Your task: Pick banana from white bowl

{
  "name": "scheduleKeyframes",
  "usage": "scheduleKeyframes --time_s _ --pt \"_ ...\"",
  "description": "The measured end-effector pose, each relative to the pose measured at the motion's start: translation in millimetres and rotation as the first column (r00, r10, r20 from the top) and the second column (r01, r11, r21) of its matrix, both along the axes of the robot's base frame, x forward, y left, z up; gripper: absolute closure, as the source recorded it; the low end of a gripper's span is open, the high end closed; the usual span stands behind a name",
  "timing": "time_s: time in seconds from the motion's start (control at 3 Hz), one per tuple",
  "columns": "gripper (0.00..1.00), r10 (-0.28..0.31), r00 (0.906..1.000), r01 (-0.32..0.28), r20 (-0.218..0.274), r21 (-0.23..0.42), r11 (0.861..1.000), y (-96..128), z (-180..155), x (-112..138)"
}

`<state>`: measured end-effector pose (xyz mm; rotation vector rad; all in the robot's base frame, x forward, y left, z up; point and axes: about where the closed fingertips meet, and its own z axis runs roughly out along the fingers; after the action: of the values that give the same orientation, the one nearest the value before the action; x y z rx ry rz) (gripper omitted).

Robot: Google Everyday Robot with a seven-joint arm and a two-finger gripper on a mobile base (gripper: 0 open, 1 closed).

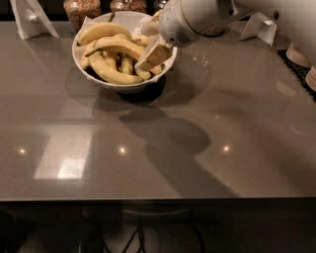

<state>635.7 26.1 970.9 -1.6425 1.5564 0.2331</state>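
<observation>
The white bowl [84,66] stands at the back left of the grey table and holds several yellow bananas on crumpled white paper. The banana [118,45], long and strongly curved with a greenish stem at its left end, lies across the middle of the pile. Its right tip shows past a finger. My gripper [149,42] hangs over the bowl's right side, open, with one tan finger [154,55] above the bananas inside the right rim. The other finger is near the bowl's back edge. It holds nothing.
Glass jars of grains [81,7] stand behind the bowl. White folded card stands sit at the back left [29,17] and back right [261,27]. A dark mat with white dishes [301,59] lies at the right edge. My white arm reaches in from the upper right.
</observation>
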Motion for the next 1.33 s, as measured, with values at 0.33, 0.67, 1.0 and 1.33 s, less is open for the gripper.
scheduleKeyframes --time_s 0.33,0.67,1.0,1.33 --pt "0.33 0.016 0.9998 -0.016 -0.011 0.001 1.000 16 -8 15" --pt "0.33 0.019 0.9994 -0.019 -0.028 -0.013 1.000 28 -21 33" --pt "0.33 0.016 0.9991 -0.017 -0.039 -0.025 1.000 35 -29 46" --pt "0.33 0.012 0.9989 -0.014 -0.045 -0.038 0.999 38 -34 57"
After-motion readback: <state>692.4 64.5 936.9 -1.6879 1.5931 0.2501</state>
